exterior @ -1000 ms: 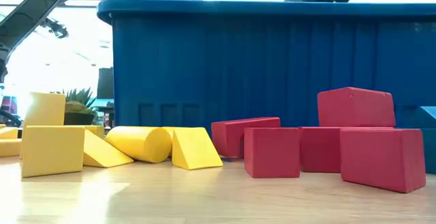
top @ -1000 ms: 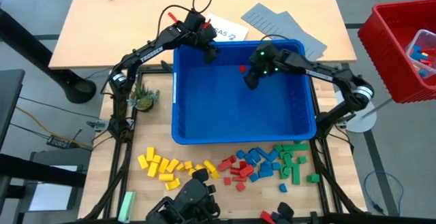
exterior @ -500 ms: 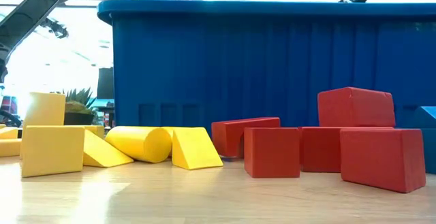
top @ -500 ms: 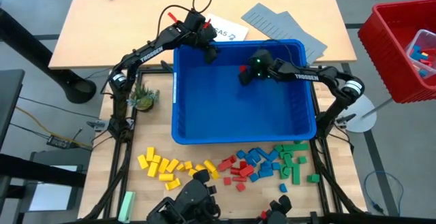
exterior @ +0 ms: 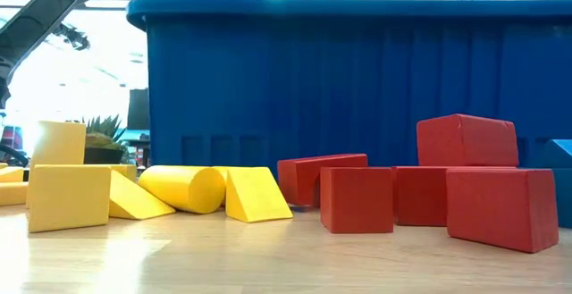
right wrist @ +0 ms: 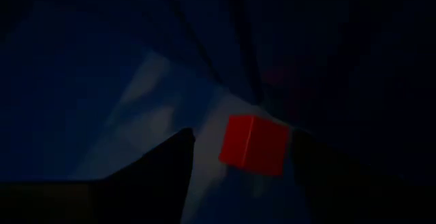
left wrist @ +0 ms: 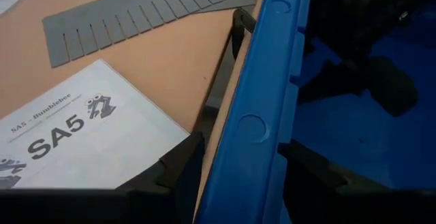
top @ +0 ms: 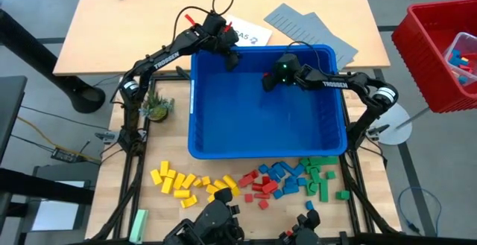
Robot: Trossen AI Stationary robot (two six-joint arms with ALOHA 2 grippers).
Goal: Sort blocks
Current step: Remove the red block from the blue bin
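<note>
Fingers of your left gripper (left wrist: 235, 176) are straddling the blue bin (top: 223, 144) rim at its eleven o'clock corner. Your right gripper (right wrist: 238, 156) is hovering inside toward one o'clock, fingers spread around a red block (right wrist: 255, 144). Sorted blocks (top: 253, 183) are lying at six o'clock.

I see even overhead light; my low view glares white behind the blue bin (exterior: 357, 106); right wrist view very dark.

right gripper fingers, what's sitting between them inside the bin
In the right wrist view a single red block lies between the right gripper's open fingers, on the floor of the blue bin. Nothing else shows in that gap.
</note>
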